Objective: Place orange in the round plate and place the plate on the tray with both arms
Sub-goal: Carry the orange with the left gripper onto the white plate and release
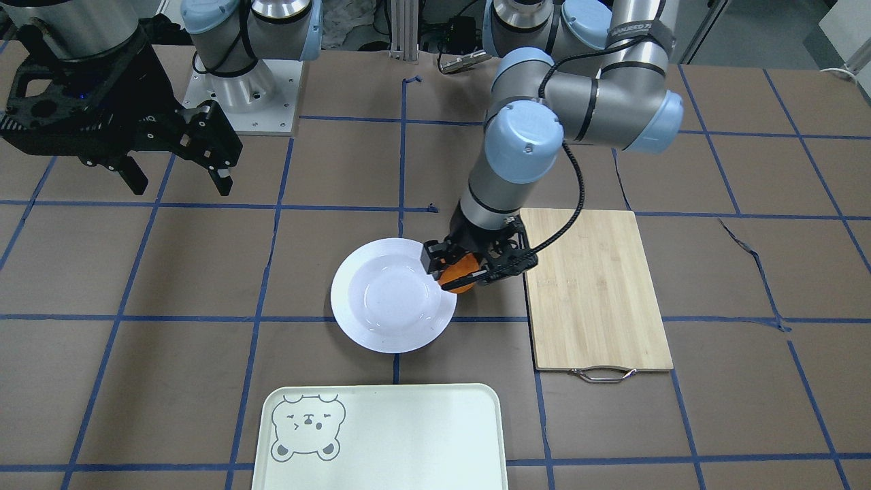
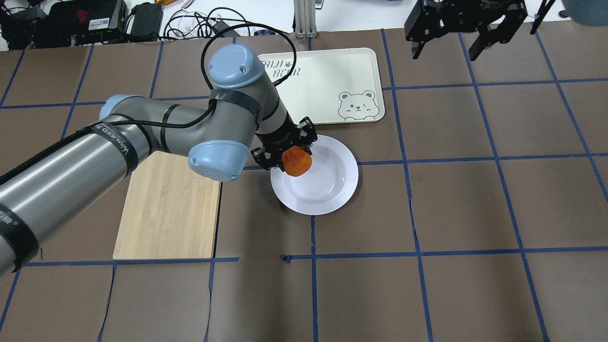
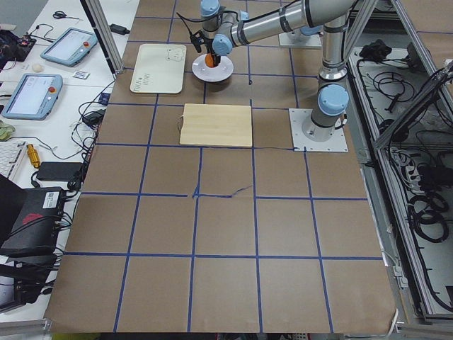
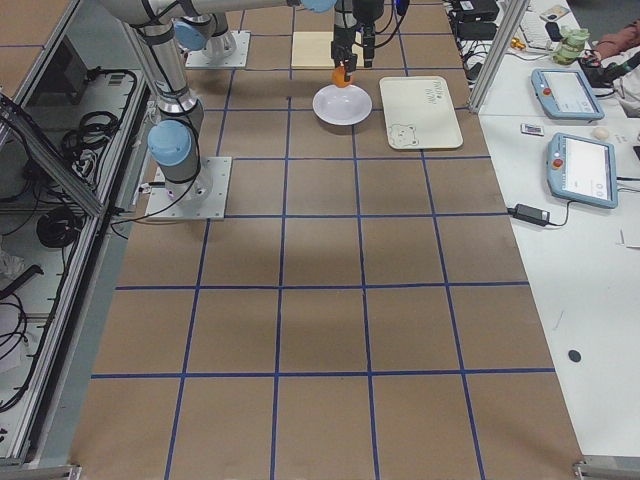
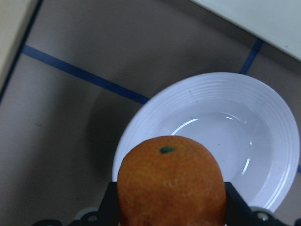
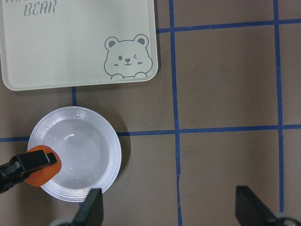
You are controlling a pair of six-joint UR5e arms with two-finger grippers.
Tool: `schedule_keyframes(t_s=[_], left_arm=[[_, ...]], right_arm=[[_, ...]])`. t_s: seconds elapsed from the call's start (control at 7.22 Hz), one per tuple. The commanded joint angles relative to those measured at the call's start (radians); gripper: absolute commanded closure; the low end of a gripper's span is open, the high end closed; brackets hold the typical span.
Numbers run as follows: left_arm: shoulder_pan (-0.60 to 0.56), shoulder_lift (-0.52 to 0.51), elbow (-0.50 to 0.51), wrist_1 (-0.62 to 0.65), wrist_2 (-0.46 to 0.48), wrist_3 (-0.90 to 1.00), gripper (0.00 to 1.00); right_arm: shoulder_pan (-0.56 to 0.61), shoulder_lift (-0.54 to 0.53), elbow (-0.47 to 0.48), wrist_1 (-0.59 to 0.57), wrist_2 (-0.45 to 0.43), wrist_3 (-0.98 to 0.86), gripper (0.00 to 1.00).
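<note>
My left gripper (image 2: 290, 153) is shut on the orange (image 2: 297, 161), holding it in the air over the left rim of the round plate (image 2: 327, 183). The left wrist view shows the orange (image 5: 170, 183) between the two fingers with the white plate (image 5: 263, 141) below it. The plate (image 1: 381, 316) lies empty on the brown table, a short way from the cream tray (image 2: 327, 83) with its bear face. High up at the far right, well away from the plate, my right gripper (image 1: 178, 175) hangs open with nothing in it. Its wrist view looks down on plate (image 6: 89, 150) and tray (image 6: 70, 47).
A wooden cutting board (image 2: 168, 206) with a metal handle lies on the table under my left arm, left of the plate. Blue tape lines cross the brown table. Cables and devices lie beyond the far edge.
</note>
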Motion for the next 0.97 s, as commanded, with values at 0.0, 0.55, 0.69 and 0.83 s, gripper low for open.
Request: schedule_keyframes(t_s=[0.0, 0.55, 0.69, 0.83], left_arm=[[-0.029, -0.075, 0.002, 0.03, -0.022, -0.031, 1.0], [-0.02, -0.064, 0.047, 0.023, -0.008, 0.086, 0.0], [0.017, -0.04, 0.09, -0.029, -0.005, 0.105, 0.0], [0.056, 0.002, 0.144, -0.136, 0.003, 0.203, 0.0]], right_arm=[[0.001, -0.001, 0.0, 0.001, 0.001, -0.001, 0.0], [0.001, 0.0, 0.0, 0.001, 0.001, -0.001, 0.0], [-0.001, 0.005, 0.0, 0.001, 0.013, 0.002, 0.0], [-0.008, 0.011, 0.0, -0.008, 0.019, 0.001, 0.0]])
